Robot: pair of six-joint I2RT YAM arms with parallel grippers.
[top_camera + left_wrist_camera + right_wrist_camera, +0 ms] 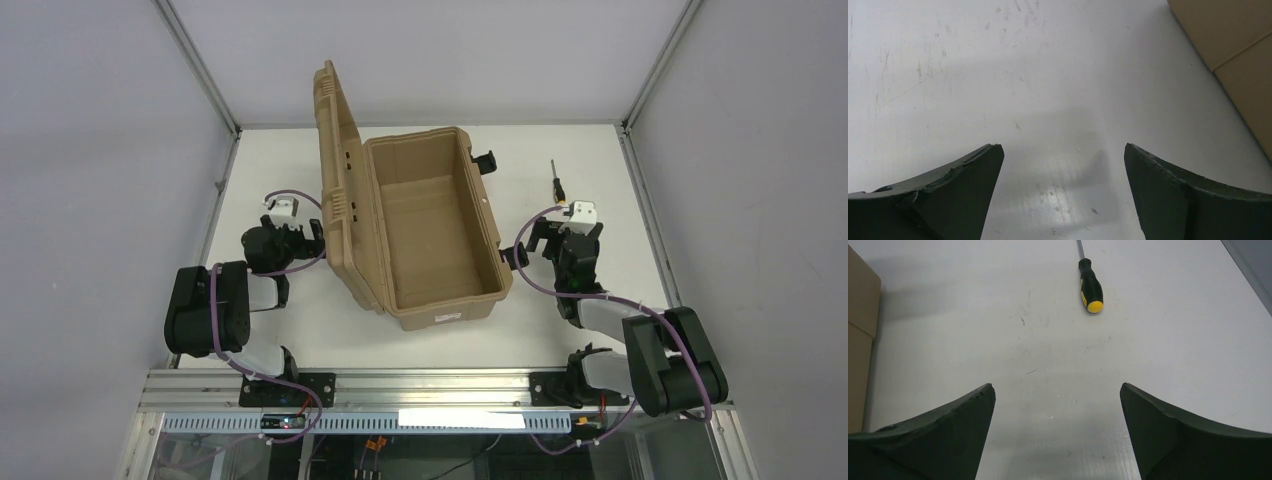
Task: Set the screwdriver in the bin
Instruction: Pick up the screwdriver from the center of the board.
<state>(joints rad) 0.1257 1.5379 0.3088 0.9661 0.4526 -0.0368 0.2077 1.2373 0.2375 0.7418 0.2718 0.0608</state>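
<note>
The screwdriver (557, 186), slim with a black handle and yellow end, lies on the white table right of the bin; the right wrist view shows it (1090, 286) ahead, handle end toward me. The bin (433, 228) is a tan case, open, lid standing up on its left, tub empty. My right gripper (578, 216) is open and empty, just short of the screwdriver's handle (1056, 390). My left gripper (285, 212) is open and empty over bare table left of the lid (1063, 150).
The bin's tan wall shows at the top right of the left wrist view (1233, 45) and at the left edge of the right wrist view (860, 315). Black latches (486, 160) stick out on the bin's right side. Grey walls and metal posts ring the table.
</note>
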